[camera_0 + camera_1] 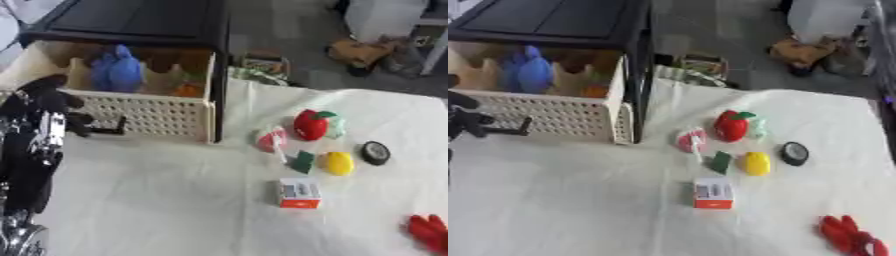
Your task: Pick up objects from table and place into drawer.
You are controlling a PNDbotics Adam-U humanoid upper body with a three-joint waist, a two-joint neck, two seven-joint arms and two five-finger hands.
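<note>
The drawer (140, 117), a cream perforated bin pulled out of a black cabinet (131, 20), stands open at the far left of the white tabletop (175, 210), and it already holds a blue object (116, 71) and something orange (187, 90) toward its right inner corner. The left robot hand (48, 102) sits at the drawer's front left, just beside the dark handle (109, 129) on the perforated face; its fingers look curled, but whether they close on anything I cannot tell. The right robot hand shows in neither view. This reads as the gap between one placement and the next pick. Items left to collect lie in a cluster well to the right of the drawer: a red apple-like toy (311, 124) with a pale green piece touching its right side, a pinkish-red piece (270, 138) just left of it, a small dark green piece (303, 161), a yellow lemon-shaped toy (339, 163), a black round disc (375, 152), and a white-and-orange small box (299, 193) nearer the camera. A red glove-like object (429, 232) lies apart at the lower right corner. The next move probably calls for a reach across to that cluster. The pinkish-red piece is nearest the drawer, while the box stands clear of its neighbours, so fingers could close on it without nudging the others. The cluster lies nearer the right arm's side.
</note>
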